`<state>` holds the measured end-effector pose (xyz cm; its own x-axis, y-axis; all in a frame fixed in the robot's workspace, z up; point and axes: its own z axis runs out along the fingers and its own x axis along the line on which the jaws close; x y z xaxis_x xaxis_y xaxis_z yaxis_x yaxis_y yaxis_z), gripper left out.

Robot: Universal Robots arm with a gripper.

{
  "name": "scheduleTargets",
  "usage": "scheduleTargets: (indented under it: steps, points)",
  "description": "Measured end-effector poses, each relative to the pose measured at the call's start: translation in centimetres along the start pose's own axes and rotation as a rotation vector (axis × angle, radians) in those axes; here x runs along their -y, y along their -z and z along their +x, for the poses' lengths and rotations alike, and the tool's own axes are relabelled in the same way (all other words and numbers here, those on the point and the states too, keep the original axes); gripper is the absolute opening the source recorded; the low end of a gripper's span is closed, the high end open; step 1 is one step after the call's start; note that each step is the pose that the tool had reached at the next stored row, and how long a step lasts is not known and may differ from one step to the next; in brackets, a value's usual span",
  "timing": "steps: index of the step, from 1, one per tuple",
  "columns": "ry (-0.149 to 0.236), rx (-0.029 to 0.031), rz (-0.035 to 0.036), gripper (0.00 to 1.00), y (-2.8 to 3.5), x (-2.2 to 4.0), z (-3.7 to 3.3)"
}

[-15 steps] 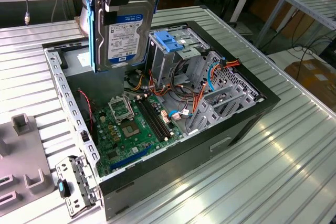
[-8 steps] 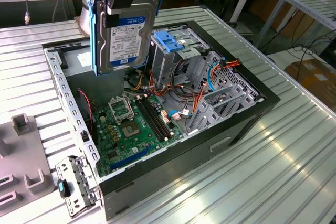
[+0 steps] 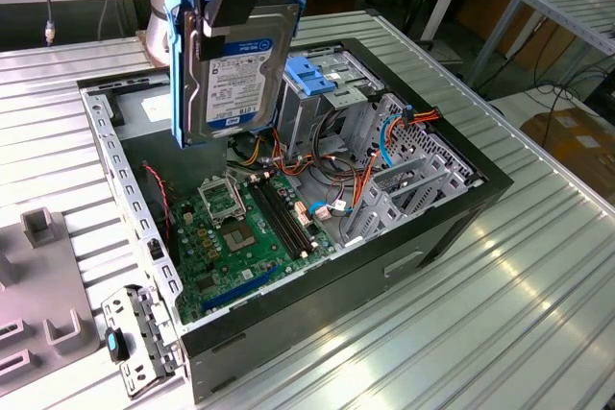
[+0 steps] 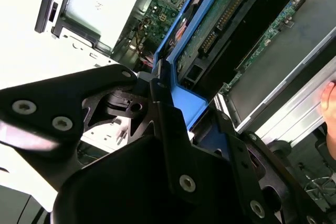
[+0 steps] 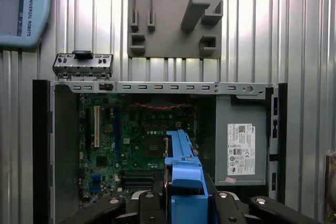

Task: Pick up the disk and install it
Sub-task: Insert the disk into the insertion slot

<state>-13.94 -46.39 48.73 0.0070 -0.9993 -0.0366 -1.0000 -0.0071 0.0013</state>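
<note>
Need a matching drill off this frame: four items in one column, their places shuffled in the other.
Items
1. disk
2. motherboard
3. grey box with white sticker
4. grey plate

Places
A. on the table, outside the case
B. flat on the case floor
C. clamped in the hand, on edge above the open case
D. inside the case, at one end, beside the motherboard

Pairs: 1-C, 2-B, 3-D, 4-A
</note>
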Motion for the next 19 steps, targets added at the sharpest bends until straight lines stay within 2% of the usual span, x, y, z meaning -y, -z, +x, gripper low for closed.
scheduleTargets:
  steps: [7, 19]
  points:
    - [0.000, -0.0023, 0.0000, 0.37, 0.00, 0.01, 0.48]
    - [0.000, -0.0048, -0.0001, 0.37, 0.01, 0.01, 0.86]
